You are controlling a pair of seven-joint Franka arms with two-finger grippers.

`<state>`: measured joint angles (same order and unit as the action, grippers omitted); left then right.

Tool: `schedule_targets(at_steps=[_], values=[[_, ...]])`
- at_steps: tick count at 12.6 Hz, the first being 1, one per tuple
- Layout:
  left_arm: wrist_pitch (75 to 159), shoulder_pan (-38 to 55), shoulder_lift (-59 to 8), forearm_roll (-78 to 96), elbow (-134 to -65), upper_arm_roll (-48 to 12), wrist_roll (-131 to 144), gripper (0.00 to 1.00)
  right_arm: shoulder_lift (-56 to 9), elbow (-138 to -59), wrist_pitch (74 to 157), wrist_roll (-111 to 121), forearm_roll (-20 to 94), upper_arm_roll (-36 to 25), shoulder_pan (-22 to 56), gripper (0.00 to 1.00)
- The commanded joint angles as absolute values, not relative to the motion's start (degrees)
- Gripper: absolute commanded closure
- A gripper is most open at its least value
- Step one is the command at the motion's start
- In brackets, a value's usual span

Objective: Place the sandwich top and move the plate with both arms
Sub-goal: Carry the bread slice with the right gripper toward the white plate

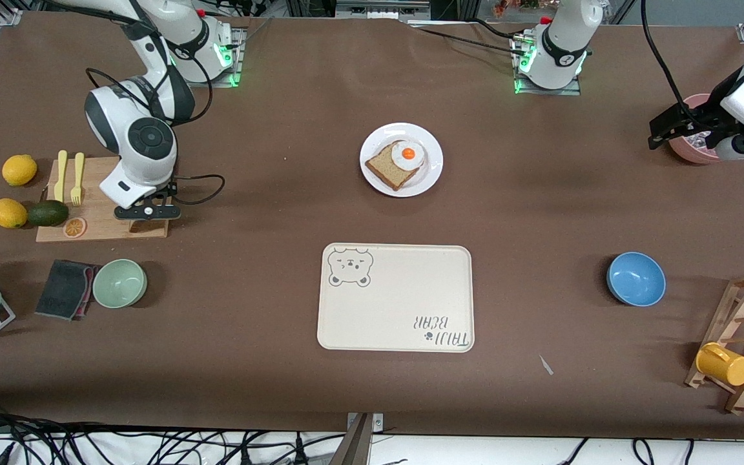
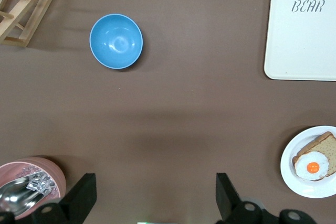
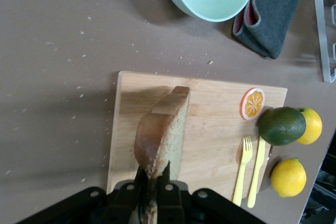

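The sandwich top (image 3: 163, 129), a tan slice with a brown crust, stands on edge in my right gripper (image 3: 155, 174), which is shut on it just above the wooden cutting board (image 3: 220, 145). In the front view the right gripper (image 1: 147, 212) is over that board (image 1: 97, 226) at the right arm's end, and the slice is hidden there. The white plate (image 1: 428, 177) holds a squarer bread slice (image 1: 386, 168) with a fried egg (image 1: 408, 154) on it. My left gripper (image 1: 657, 134) is open and empty beside a pink bowl (image 1: 692, 148). The left wrist view shows its own gripper (image 2: 155, 198) and the plate (image 2: 310, 188).
The cream bear-print tray (image 1: 398, 323) lies nearer the front camera than the plate. A blue bowl (image 1: 635, 278) and a wooden rack with a yellow cup (image 1: 724, 363) are at the left arm's end. A green bowl (image 1: 119, 282), a grey cloth (image 1: 65, 288), lemons (image 1: 19, 170), an avocado (image 1: 48, 212) and yellow cutlery (image 1: 77, 177) surround the board.
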<state>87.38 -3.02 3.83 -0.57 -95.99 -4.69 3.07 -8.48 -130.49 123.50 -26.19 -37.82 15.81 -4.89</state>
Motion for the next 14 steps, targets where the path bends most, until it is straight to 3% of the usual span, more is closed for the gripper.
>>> schedule_targets(at_steps=[1, 4, 7, 10, 14], values=[[86.22, -3.25, 3.6, -1.32, -94.83, -5.01, 3.43, 0.0, -4.07, -130.17, 120.85, -24.35, -31.23, 21.25, -4.92, 1.0], [86.22, -3.25, 3.6, -1.32, -94.75, -5.01, 3.34, 0.0, -0.53, -129.21, 118.22, -23.73, -26.29, 31.78, -4.83, 1.0], [86.22, -3.25, 3.69, -1.32, -94.83, -5.01, 3.34, 0.0, -0.79, -120.7, 117.95, -25.3, -15.6, 42.42, -4.75, 1.0], [86.22, -3.25, 3.6, -1.32, -94.83, -5.01, 3.34, 0.0, -2.71, -115.94, 118.57, -27.33, -9.94, 43.51, -0.99, 1.0], [86.22, -3.25, 3.6, -1.32, -94.83, -5.01, 3.34, 0.0, -8.33, -110.58, 117.78, -40.66, -12.29, 43.07, 12.18, 1.0]])
